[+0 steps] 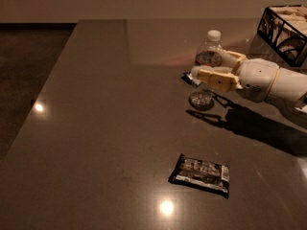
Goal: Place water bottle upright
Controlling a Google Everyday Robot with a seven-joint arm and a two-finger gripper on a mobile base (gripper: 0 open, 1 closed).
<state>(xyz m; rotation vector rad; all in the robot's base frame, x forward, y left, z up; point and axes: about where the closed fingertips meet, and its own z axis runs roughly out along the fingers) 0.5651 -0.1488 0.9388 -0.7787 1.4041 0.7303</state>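
1. **Location of the task item.** The small clear ribbed plastic water bottle (209, 51) with a white screw cap (214, 34) stands close to upright, cap uppermost. It is right of centre on the dark grey glossy surface (110, 109). Its base sits low over or on the surface; contact cannot be confirmed.
2. **Tool state.** The cream two-finger tool (209, 66) reaches in from the right and is open around the water bottle at mid-height. One finger crosses in front of the body and the other lies behind it, beside the label band (208, 58).
3. **Handling properties (judgement).** Treat the water bottle as light and thin-walled.
   - The ribs add stiffness, but the wall will yield under a hard squeeze.
   - The smooth plastic is likely slippery.
   - The narrow base tips easily.
   - Breakage is unlikely.
4. **Hold point (judgement).** Mid-body on the ribs, at or just under the label band, is the suitable place. A hold near the cap would let the base swing.
5. **Release condition (judgement).** Seat the base flat before the fingers part.
6. **Markings.**
   - The label band shows red; no text is legible.
   - The flat dark rectangular snack packet (200, 174) lies well apart, nearer the camera. Its white print is unreadable.
   - The black wire basket (284, 30) at the far right shows no writing.
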